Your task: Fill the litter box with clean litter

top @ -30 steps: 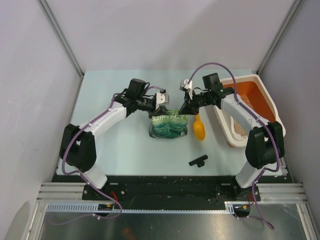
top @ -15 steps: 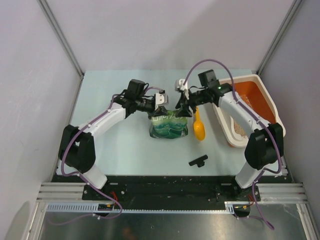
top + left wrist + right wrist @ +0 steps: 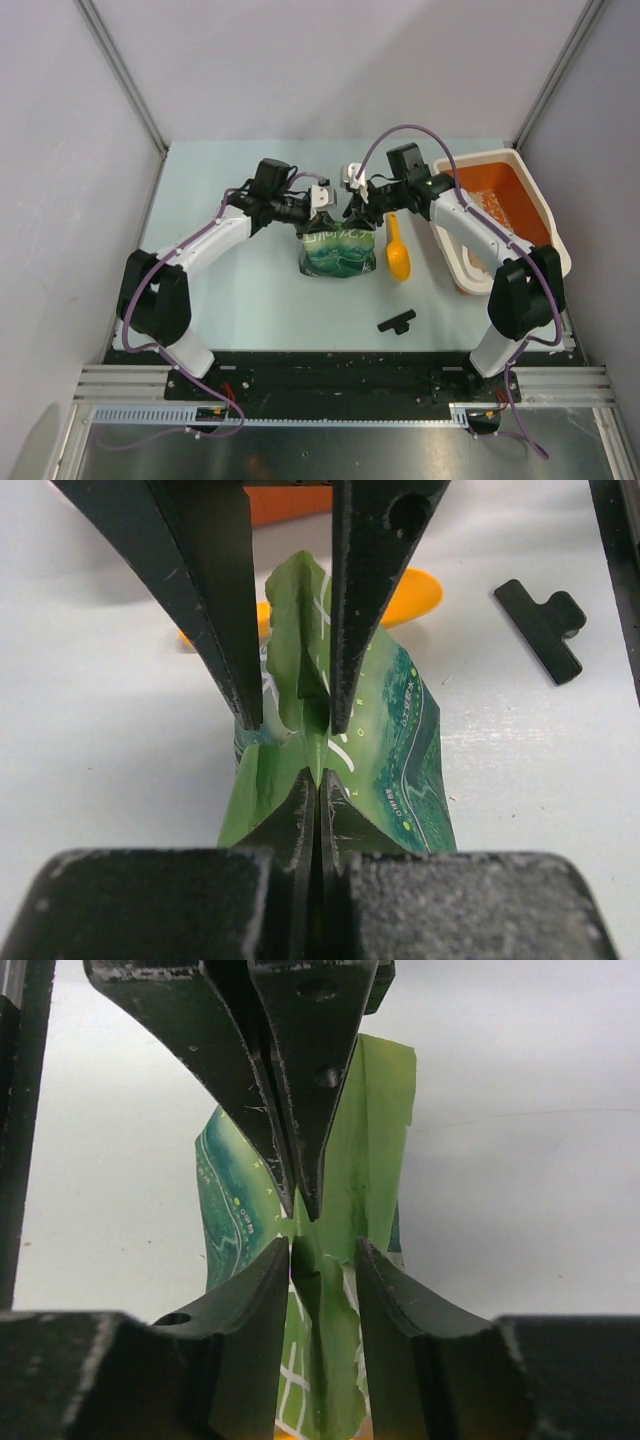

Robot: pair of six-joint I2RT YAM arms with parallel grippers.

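Note:
The green bag (image 3: 338, 252) stands on the table between both arms. My left gripper (image 3: 320, 213) is shut on its top edge, the fingertips (image 3: 305, 795) pinched together on the green film. My right gripper (image 3: 354, 214) faces it tip to tip; its fingers (image 3: 262, 1290) stand open on either side of the bag's crumpled top fold (image 3: 330, 1310) without clamping it. The litter box (image 3: 487, 155) lies at the right, white-rimmed and orange inside. Some pale clean litter (image 3: 478, 262) sits in its near end.
An orange scoop (image 3: 398, 255) lies between the bag and the litter box, seen behind the bag in the left wrist view (image 3: 415, 592). A black clip (image 3: 397, 321) rests on the table nearer the arm bases, also in the left wrist view (image 3: 540, 625).
My right gripper let go of the bag's right corner, opened, and slid left along the top edge toward the left gripper. The left gripper kept its grip and place.

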